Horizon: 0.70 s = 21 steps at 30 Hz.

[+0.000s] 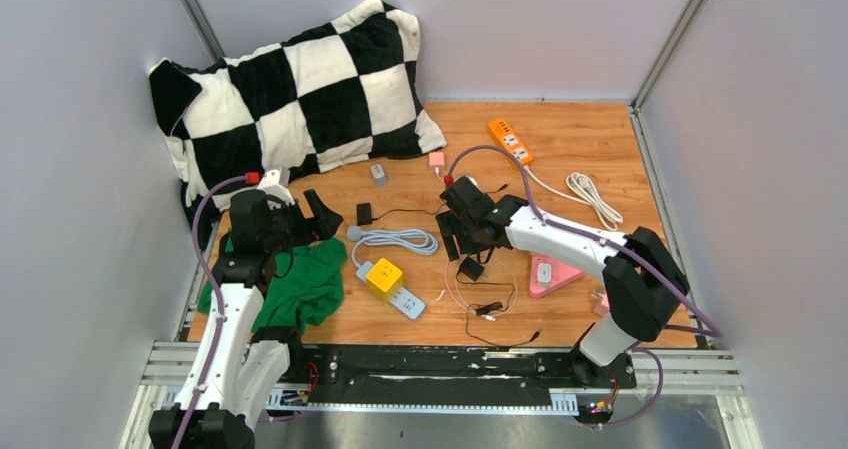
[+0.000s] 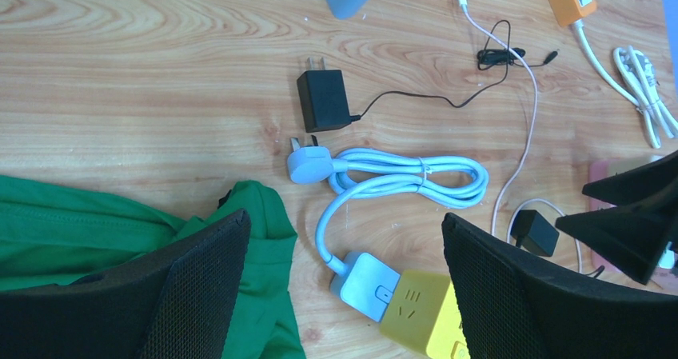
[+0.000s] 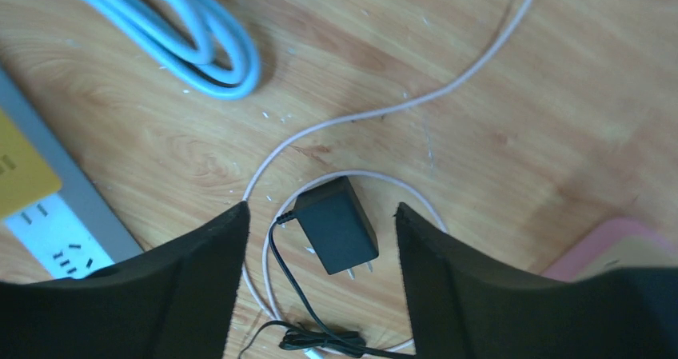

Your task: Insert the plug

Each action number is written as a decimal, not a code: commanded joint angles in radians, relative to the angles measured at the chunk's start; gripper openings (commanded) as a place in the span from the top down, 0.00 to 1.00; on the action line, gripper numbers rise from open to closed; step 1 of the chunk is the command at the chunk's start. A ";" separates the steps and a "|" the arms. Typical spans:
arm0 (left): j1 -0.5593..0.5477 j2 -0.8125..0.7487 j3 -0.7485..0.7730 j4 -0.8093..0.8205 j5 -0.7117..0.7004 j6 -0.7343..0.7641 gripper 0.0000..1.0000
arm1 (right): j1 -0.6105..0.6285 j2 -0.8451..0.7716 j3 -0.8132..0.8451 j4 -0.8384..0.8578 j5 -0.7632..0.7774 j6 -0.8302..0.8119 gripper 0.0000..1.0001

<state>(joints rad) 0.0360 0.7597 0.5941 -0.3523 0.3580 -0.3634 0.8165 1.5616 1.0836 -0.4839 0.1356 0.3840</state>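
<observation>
plug pickup at hand: the right tool (image 3: 320, 209), jaws wide and empty, hangs over the black plug (image 3: 340, 235), which lies flat on the desk (image 3: 496, 135) between the two fingers, touching neither, its prongs aimed toward the lower right of the wrist view. the power strip (image 3: 56, 231) it is likely bound for sits near, to the left. a good grasp would come straight down, close on the plug's long sides, stay clear of the prongs and keep the thin cord (image 3: 316, 341) out of the pinch. the right arm reaches forward and left over the middle of the desk, wrist bent downward. the left tool (image 2: 344, 219), also spread wide and empty, hovers above the edge of a green cloth (image 2: 96, 231), its arm raised upright at the left side.
</observation>
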 commanded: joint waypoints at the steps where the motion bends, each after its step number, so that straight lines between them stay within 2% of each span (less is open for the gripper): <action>1: 0.004 -0.016 -0.013 0.021 0.019 0.005 0.10 | -0.008 0.036 0.008 -0.119 0.092 0.238 0.23; 6: 0.004 -0.014 -0.014 0.025 0.022 0.002 0.10 | -0.008 0.050 -0.006 -0.145 0.139 0.359 0.24; 13: 0.004 -0.014 -0.014 0.027 0.025 0.003 0.10 | -0.008 0.068 -0.019 -0.176 0.106 0.538 0.25; 21: 0.005 -0.020 -0.015 0.025 0.025 0.007 0.10 | 0.009 0.106 -0.016 -0.227 0.125 0.673 0.35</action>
<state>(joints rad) 0.0360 0.7563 0.5941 -0.3382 0.3672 -0.3634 0.8169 1.6447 1.0760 -0.6418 0.2218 0.9474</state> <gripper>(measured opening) 0.904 0.670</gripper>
